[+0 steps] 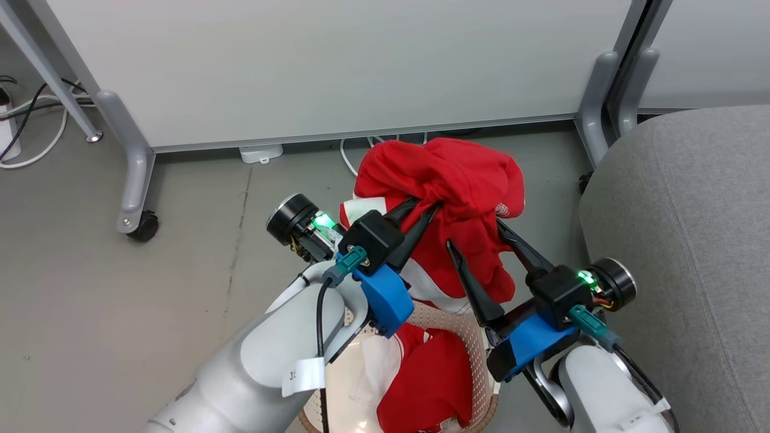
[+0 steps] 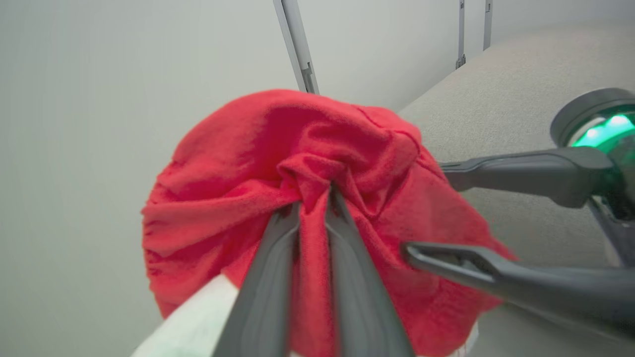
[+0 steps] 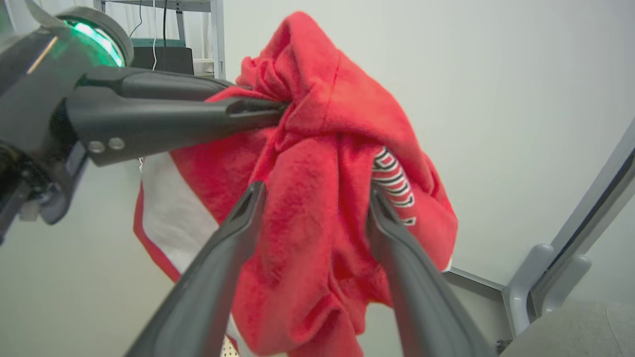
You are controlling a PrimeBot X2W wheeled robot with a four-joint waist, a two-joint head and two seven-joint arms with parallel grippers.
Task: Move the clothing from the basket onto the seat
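Lifted garment [image 1: 463, 174]: red, bunched, above the basket [image 1: 478, 346], pinched in the closed left pincer [image 1: 426, 208].
Right pincer [image 1: 474, 233]: spread wide, straddling the hanging cloth.
Second garment [image 1: 436, 379]: in the basket.
Seat [image 1: 692, 252]: grey, beside the basket.

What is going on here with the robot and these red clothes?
The robot is working over a laundry basket. Its left gripper has its jaws shut on a red garment, held up above the basket. The right gripper is beside it, jaws open on either side of the hanging cloth. A second red garment lies in the basket. The grey seat is on the robot's right.
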